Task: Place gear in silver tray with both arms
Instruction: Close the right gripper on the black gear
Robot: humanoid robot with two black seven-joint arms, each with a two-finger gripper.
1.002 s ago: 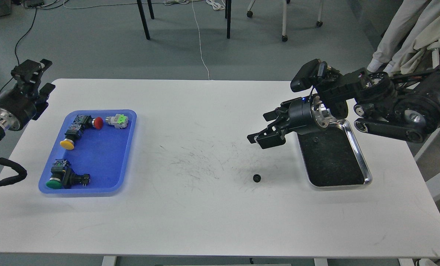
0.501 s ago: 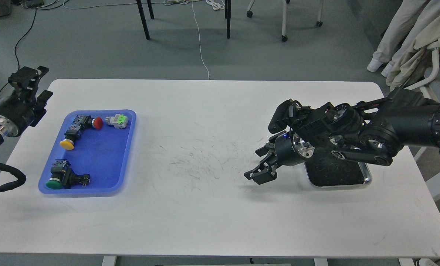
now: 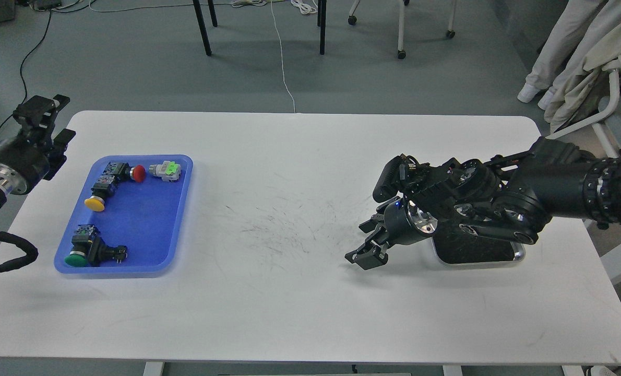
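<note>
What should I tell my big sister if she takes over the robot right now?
Right gripper: low on the white table, left of the silver tray; whether it is open or shut cannot be told.
Left gripper: raised off the table's left edge, state unclear.
Gear: not visible, perhaps hidden under the right gripper.
Done: nothing confirmed in the tray.
Left: grasp the gear and put it in the silver tray.

Black jointed arms, silver wrist rings, blue indicator light, black cable
</note>
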